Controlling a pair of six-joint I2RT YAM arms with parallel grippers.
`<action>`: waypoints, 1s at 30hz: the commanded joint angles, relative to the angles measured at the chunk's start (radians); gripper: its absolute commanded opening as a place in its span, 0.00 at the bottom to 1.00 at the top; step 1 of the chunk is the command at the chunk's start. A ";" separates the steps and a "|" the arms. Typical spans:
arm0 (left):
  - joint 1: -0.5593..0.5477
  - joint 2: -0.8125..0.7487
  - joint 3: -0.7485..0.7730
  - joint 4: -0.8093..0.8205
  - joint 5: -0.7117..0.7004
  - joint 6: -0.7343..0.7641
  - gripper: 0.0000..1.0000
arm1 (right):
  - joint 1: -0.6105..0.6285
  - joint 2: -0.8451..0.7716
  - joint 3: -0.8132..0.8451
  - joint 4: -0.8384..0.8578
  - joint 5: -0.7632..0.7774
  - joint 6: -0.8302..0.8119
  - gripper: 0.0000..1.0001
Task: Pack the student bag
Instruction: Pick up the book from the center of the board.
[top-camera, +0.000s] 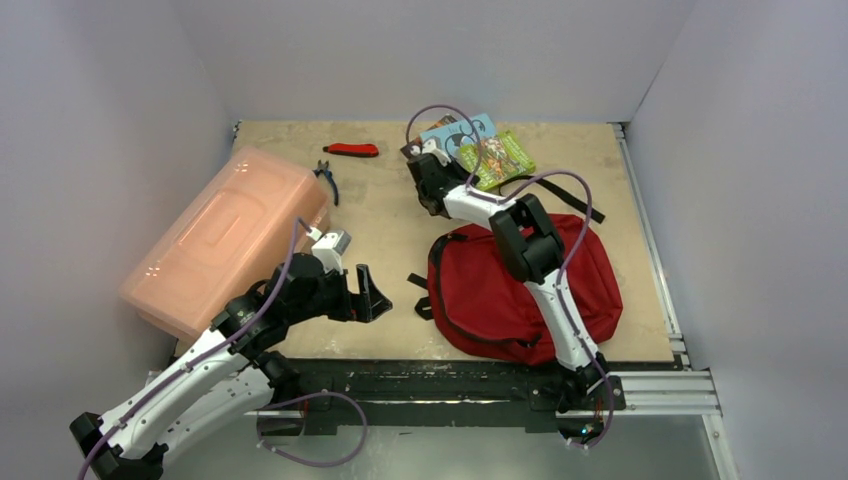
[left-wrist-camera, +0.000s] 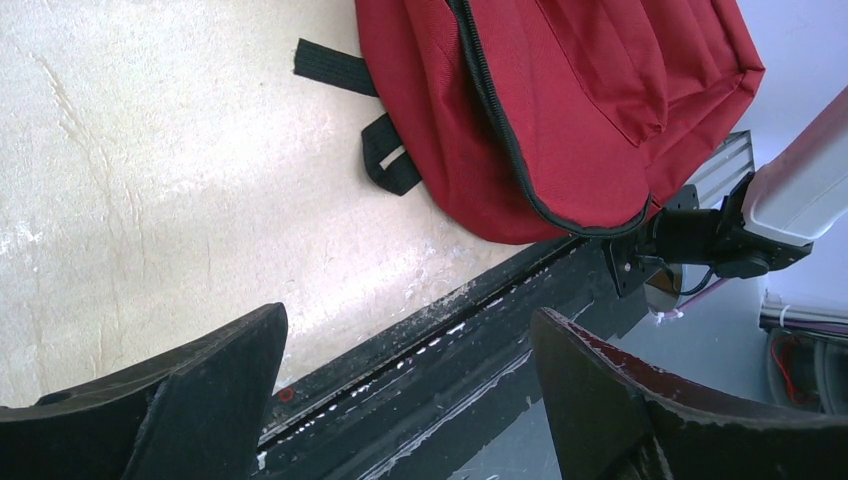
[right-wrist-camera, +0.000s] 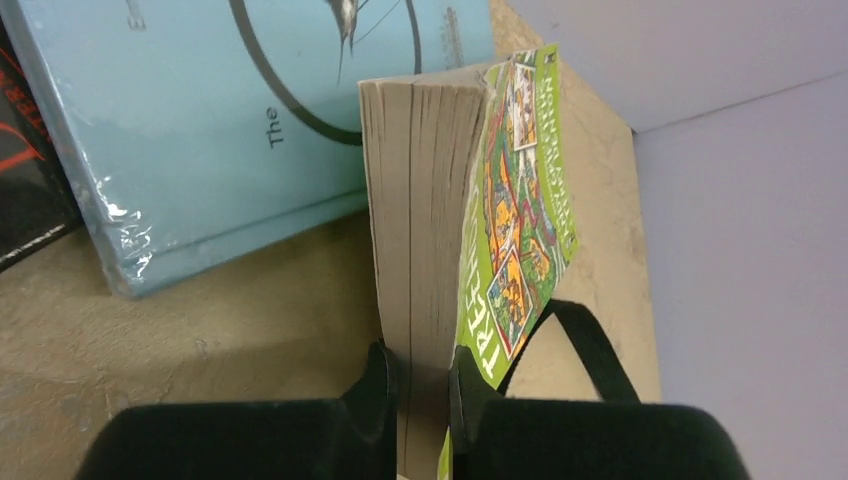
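The student bag (top-camera: 480, 295) is a red backpack lying flat at the table's front right, its zipper open (left-wrist-camera: 580, 110); its black strap (top-camera: 570, 195) trails toward the books. At the back, a green paperback (top-camera: 500, 158) lies against a light blue book (top-camera: 458, 128). My right gripper (top-camera: 455, 168) is shut on the green paperback's near edge, one finger on each side of the page block (right-wrist-camera: 420, 365), with the green cover (right-wrist-camera: 515, 200) to the right. My left gripper (top-camera: 372, 295) hangs open and empty over the table's front edge (left-wrist-camera: 410, 320), left of the bag.
A pink translucent box (top-camera: 225, 240) fills the left side. Blue-handled pliers (top-camera: 327, 178) and a red-handled tool (top-camera: 352, 150) lie behind it. A dark book (right-wrist-camera: 20, 180) sits under the blue one. The black frame rail (top-camera: 450, 380) runs along the near edge; walls enclose the table.
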 joint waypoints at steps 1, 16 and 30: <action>0.004 0.006 0.033 0.025 -0.002 -0.016 0.91 | -0.004 -0.185 0.010 -0.082 -0.057 0.080 0.00; 0.130 0.128 0.102 0.148 0.152 -0.189 0.88 | -0.003 -0.859 -0.332 -0.197 -0.896 0.529 0.00; 0.149 0.111 0.344 0.024 0.073 -0.252 0.89 | -0.017 -1.157 -0.777 0.241 -1.530 0.770 0.00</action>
